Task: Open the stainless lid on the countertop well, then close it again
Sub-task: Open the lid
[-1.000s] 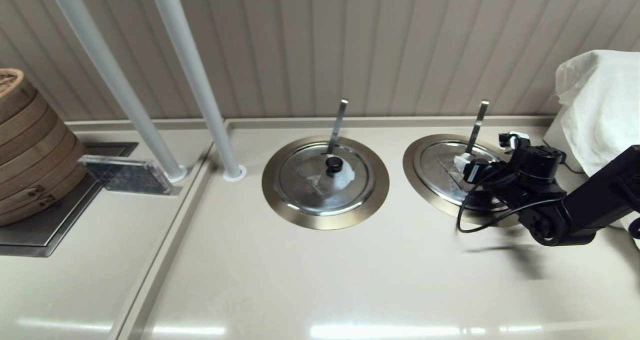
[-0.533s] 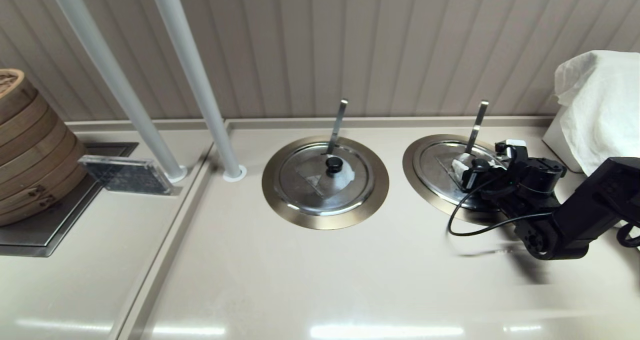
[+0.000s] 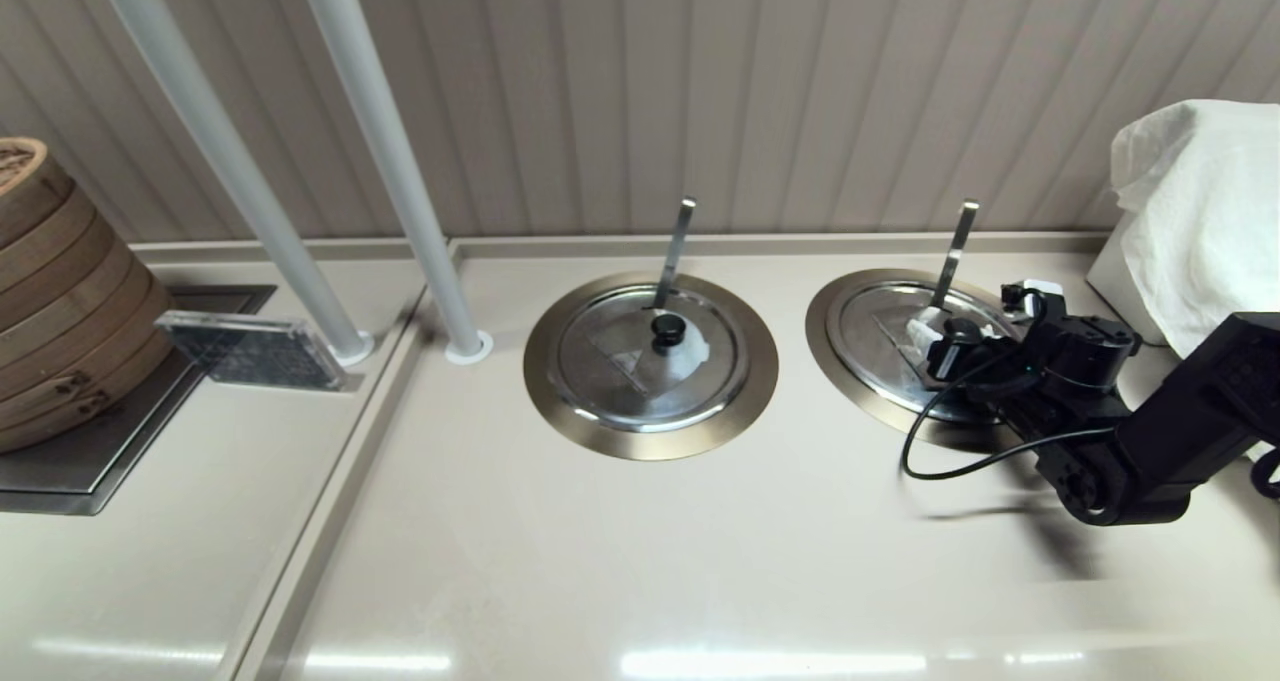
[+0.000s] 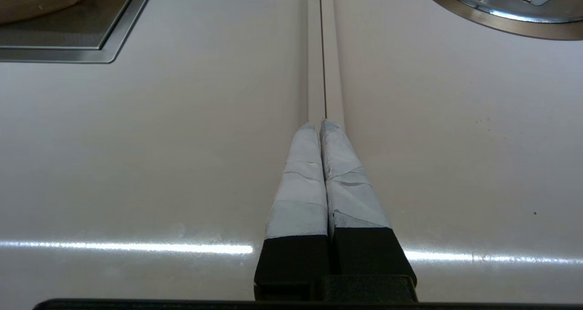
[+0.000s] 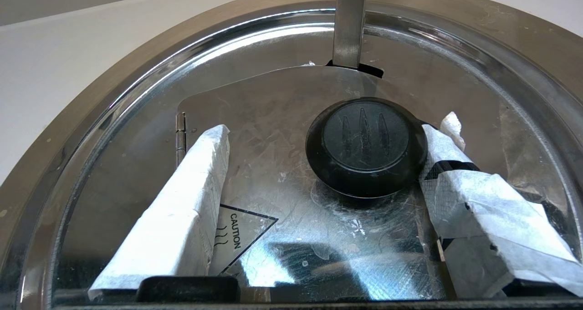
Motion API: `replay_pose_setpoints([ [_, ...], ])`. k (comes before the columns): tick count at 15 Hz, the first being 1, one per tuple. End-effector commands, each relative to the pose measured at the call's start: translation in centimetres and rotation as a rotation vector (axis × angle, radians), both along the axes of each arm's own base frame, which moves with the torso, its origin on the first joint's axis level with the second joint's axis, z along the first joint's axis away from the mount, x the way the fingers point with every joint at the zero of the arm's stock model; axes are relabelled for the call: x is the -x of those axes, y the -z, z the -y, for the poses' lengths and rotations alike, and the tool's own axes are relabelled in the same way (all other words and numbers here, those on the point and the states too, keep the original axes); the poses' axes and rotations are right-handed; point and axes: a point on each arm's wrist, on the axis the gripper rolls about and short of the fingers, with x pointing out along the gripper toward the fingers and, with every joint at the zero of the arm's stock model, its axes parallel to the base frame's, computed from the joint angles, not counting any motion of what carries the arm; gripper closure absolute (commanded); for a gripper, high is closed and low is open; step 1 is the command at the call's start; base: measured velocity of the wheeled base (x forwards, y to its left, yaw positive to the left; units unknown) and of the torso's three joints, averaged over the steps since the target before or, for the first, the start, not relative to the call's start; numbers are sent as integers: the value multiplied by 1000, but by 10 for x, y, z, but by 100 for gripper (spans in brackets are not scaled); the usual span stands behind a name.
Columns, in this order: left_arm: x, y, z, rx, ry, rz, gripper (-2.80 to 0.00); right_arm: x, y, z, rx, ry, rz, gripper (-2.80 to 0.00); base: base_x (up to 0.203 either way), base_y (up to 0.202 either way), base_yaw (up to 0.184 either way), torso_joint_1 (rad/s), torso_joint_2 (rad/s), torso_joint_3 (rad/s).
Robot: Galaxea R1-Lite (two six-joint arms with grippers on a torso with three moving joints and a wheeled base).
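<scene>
The stainless lid (image 3: 885,336) lies flat and shut on the right countertop well, whose bronze flange (image 3: 828,346) rings it; the dark cavity is hidden. A thin ladle handle (image 3: 957,246) sticks up behind its black knob (image 3: 960,328). My right gripper (image 3: 975,311) is open and low over the lid. In the right wrist view the knob (image 5: 366,141) sits between the taped fingers (image 5: 182,200); one finger stands close against it and the other well apart. A caution sticker shows on the scratched grey flap (image 5: 273,114). My left gripper (image 4: 321,123) is shut and parked over the counter seam.
The twin lid (image 3: 610,361) with a whitish patch sits in the middle well. Two grey poles (image 3: 400,161) rise at the back left, beside stacked bamboo steamers (image 3: 60,301) and a clear stand (image 3: 250,351). A white cloth-covered thing (image 3: 1200,221) stands behind my right arm.
My right arm has shifted slightly over the lid. The lid and ladle handle have not moved.
</scene>
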Motion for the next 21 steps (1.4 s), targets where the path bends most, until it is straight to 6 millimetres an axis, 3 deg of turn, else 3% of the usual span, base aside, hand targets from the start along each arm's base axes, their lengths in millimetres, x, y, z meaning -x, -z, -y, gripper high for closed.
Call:
replay_pose_setpoints([
  [1, 0, 0, 0, 0, -2, 0, 0, 3, -8, -1, -4, -3, 24, -280, 0, 0, 0, 0, 0, 0],
  [21, 0, 0, 0, 0, -2, 0, 0, 15, -30, -11, -45, -24, 112, -280, 0, 0, 0, 0, 0, 0],
])
